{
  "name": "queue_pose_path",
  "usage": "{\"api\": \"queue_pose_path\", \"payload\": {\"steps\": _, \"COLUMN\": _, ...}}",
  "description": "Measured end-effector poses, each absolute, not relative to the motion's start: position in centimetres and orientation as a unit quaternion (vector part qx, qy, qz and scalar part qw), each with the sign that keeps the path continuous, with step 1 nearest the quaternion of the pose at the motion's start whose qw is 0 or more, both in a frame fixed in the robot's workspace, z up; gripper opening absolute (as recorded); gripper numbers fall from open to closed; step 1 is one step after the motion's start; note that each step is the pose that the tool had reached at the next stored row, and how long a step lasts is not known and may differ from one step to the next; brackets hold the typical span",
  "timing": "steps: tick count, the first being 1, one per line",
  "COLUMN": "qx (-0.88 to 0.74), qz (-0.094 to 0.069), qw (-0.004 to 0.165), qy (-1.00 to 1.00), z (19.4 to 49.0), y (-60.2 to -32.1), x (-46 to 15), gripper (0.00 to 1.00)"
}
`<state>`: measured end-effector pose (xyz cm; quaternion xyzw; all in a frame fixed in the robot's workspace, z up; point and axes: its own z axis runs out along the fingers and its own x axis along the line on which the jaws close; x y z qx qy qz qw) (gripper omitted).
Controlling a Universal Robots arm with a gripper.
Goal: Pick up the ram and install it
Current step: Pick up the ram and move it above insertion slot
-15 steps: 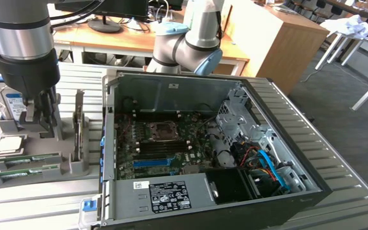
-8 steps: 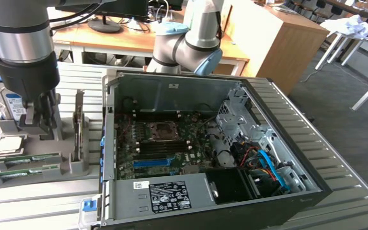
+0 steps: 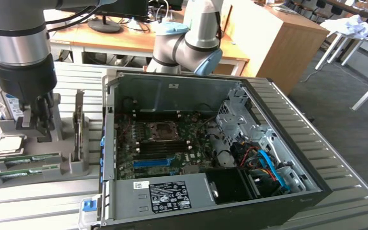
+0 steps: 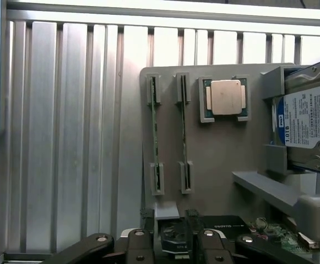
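Two ram sticks stand on edge in the slots of a grey holder (image 4: 215,159): one ram stick (image 4: 154,137) and a second one (image 4: 183,137) beside it. The exterior view shows them as green strips, one (image 3: 27,159) and the other (image 3: 19,174), at its left. My gripper (image 3: 36,130) hangs open over the back part of the holder (image 3: 75,167), apart from both sticks, with nothing between its fingers. In the wrist view the gripper (image 4: 169,234) is a little short of the sticks' near ends.
An open PC case (image 3: 110,143) lies at the holder's right, its motherboard (image 3: 165,143) facing up with a blue slot (image 3: 152,162). The holder also carries a CPU (image 4: 226,98), a hard drive (image 4: 308,121) and an upright card (image 3: 78,124). A second arm (image 3: 184,43) stands behind the case.
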<state>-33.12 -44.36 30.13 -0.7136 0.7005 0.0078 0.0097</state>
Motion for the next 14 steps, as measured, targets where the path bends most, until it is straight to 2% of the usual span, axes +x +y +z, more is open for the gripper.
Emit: {"api": "queue_pose_path", "payload": {"steps": 14, "qx": -0.714, "qz": 0.008, "qw": 0.010, "qy": 0.700, "z": 29.60, "y": -44.63, "x": -33.68, "gripper": 0.36}}
